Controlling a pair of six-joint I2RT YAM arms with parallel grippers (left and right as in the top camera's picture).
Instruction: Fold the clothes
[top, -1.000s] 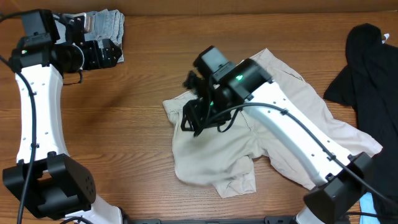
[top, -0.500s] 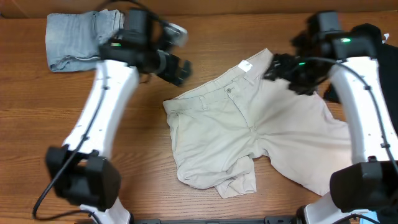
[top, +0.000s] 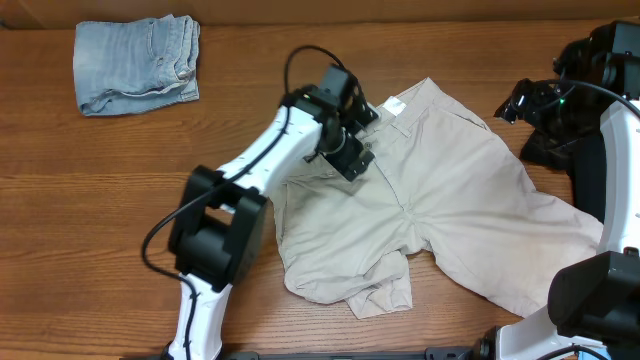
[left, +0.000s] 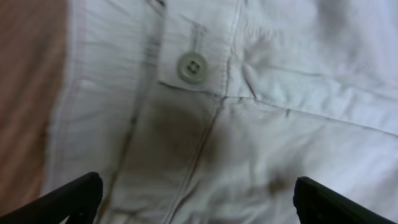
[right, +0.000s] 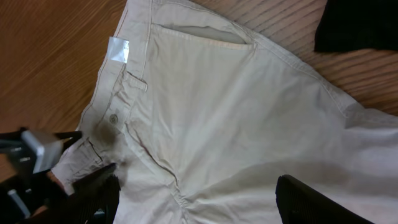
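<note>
The pale beige shorts (top: 450, 210) lie spread and rumpled on the table, with the waistband to the upper left and a white label (top: 394, 104) showing. My left gripper (top: 352, 158) is open just above the waistband by the button (left: 191, 66), with fabric between its fingers (left: 199, 208) and nothing held. My right gripper (top: 512, 102) is open and empty, above the shorts' upper right edge. In the right wrist view its fingers (right: 202, 196) frame the shorts (right: 236, 106). The folded light-blue denim shorts (top: 137, 64) lie far left. The black garment (top: 560, 140) lies far right.
The wooden table (top: 120, 200) shows bare wood left of and in front of the shorts. The black garment (right: 360, 25) lies close beside the beige shorts' right edge. My left gripper also shows in the right wrist view (right: 37, 152) at the waistband.
My left gripper has moved right and down onto the beige shorts' waistband. My right gripper has drawn back to the right, off the shorts and toward the black garment.
</note>
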